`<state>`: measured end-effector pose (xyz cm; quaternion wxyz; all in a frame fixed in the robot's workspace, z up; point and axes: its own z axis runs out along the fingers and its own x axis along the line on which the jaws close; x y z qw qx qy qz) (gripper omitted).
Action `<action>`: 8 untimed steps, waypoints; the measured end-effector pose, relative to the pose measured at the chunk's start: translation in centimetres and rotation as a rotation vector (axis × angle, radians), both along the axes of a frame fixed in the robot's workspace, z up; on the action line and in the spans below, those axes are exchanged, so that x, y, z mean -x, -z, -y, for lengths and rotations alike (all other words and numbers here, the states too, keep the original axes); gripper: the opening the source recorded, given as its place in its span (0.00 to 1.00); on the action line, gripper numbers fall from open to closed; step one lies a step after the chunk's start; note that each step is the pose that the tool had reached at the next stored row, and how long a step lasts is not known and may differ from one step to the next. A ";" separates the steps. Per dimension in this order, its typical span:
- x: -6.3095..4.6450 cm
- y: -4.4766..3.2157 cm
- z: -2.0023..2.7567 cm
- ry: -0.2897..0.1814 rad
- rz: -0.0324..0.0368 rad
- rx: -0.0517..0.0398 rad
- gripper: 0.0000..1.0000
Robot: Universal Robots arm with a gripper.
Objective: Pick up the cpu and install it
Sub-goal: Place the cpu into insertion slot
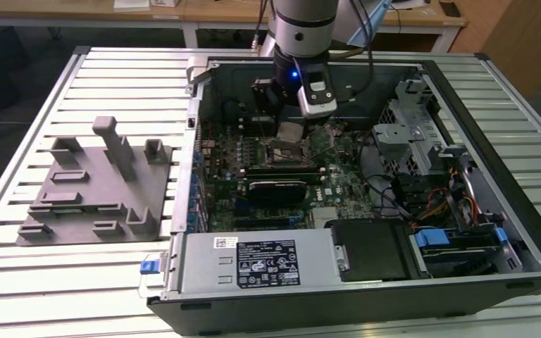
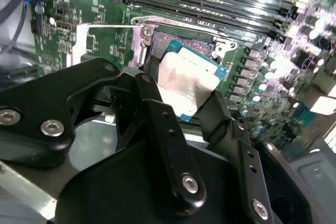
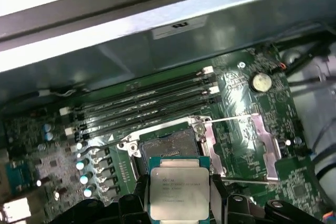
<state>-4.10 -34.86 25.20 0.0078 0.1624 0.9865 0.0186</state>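
Silvery cpu [image 3: 179,192] face-up between fingers [image 2: 163,129]

In the exterior view, an open computer case [image 1: 346,306] stands on a slatted metal table [image 1: 26,282], with a gray slotted fixture [image 1: 96,190] at its nine o'clock, a green motherboard [image 1: 346,186] inside, and a silver power supply [image 1: 251,264] at the board's six o'clock.

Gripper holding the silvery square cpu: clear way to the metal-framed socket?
Likely yes. The gripper holds the silvery square cpu close above the metal-framed socket; its cover plate is swung open and nothing lies between them.
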 end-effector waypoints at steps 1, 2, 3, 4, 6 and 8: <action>0.0 0.01 0.00 0.018 0.0000 0.0000 0.54; 0.0 0.01 0.00 0.036 0.0000 0.0000 0.54; 0.0 0.03 0.00 0.054 0.0001 -0.0001 0.54; 0.0 0.06 0.00 0.072 0.0001 -0.0003 0.54; 0.0 0.10 0.00 0.108 0.0000 0.0000 0.54; 0.0 0.16 0.00 0.145 0.0000 -0.0001 0.54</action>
